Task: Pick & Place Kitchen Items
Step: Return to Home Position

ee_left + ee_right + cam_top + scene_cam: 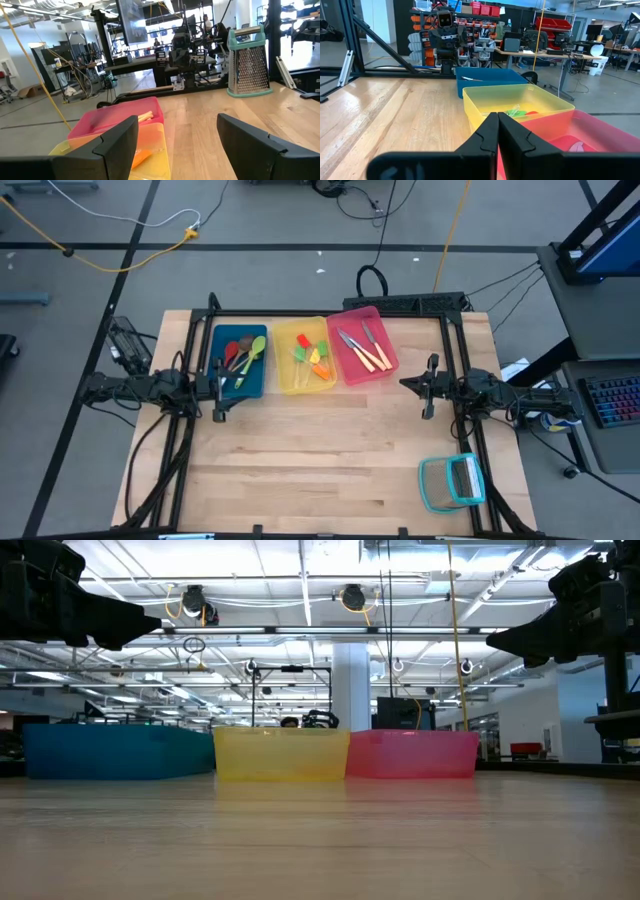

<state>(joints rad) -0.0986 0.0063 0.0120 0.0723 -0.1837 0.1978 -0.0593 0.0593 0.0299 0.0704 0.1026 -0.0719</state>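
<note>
The kitchen items lie in three bins at the table's far side. Red, green and brown spoons [243, 356] are in the blue bin [262, 385]. Sticks with green, yellow and orange heads [313, 357] are in the yellow bin [284, 380]. Yellow-handled knives [364, 346] are in the pink bin [384, 370]. My left gripper [217, 388] [175, 145] hangs open and level at the table's left, beside the blue bin. My right gripper [408, 383] [497, 135] hangs shut and level at the table's right, short of the pink bin. Neither holds anything.
A teal-framed grater [452, 482] [248, 62] stands at the table's near right corner. The three bins [282, 753] sit side by side along the far middle. Bare wood [320, 460] spans the near half of the table between the arms.
</note>
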